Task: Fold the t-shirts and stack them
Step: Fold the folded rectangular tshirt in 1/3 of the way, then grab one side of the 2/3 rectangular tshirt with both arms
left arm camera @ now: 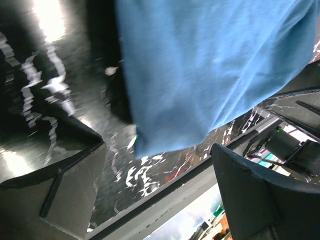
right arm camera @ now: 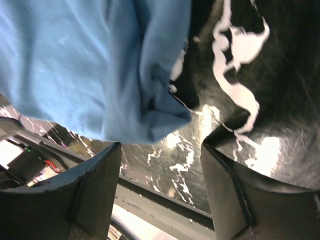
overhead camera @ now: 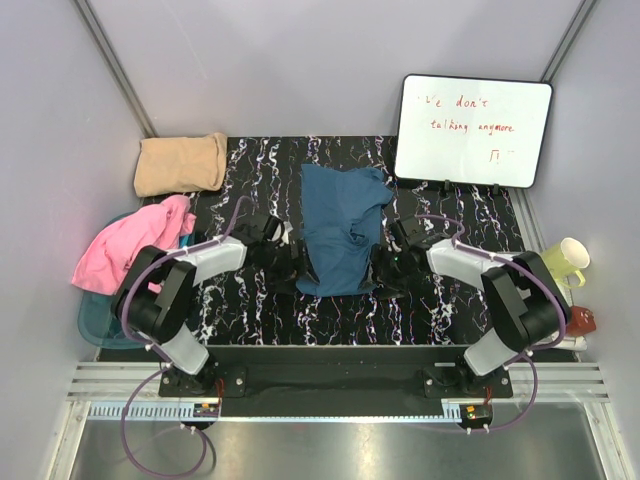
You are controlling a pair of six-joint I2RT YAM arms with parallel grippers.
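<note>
Dark teal-blue cloth t-shirt [overhead camera: 340,230]: rumpled, mid black marbled bench [overhead camera: 250,310], between both arms. Left jaws: wide, empty. Right jaws: wide, empty. Tan folded t-shirt [overhead camera: 181,163]: far-left corner.

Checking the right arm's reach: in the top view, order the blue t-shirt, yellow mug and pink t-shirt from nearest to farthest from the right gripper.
1. blue t-shirt, right beside the right gripper, on its left
2. yellow mug, off at the right edge
3. pink t-shirt, far left edge
</note>
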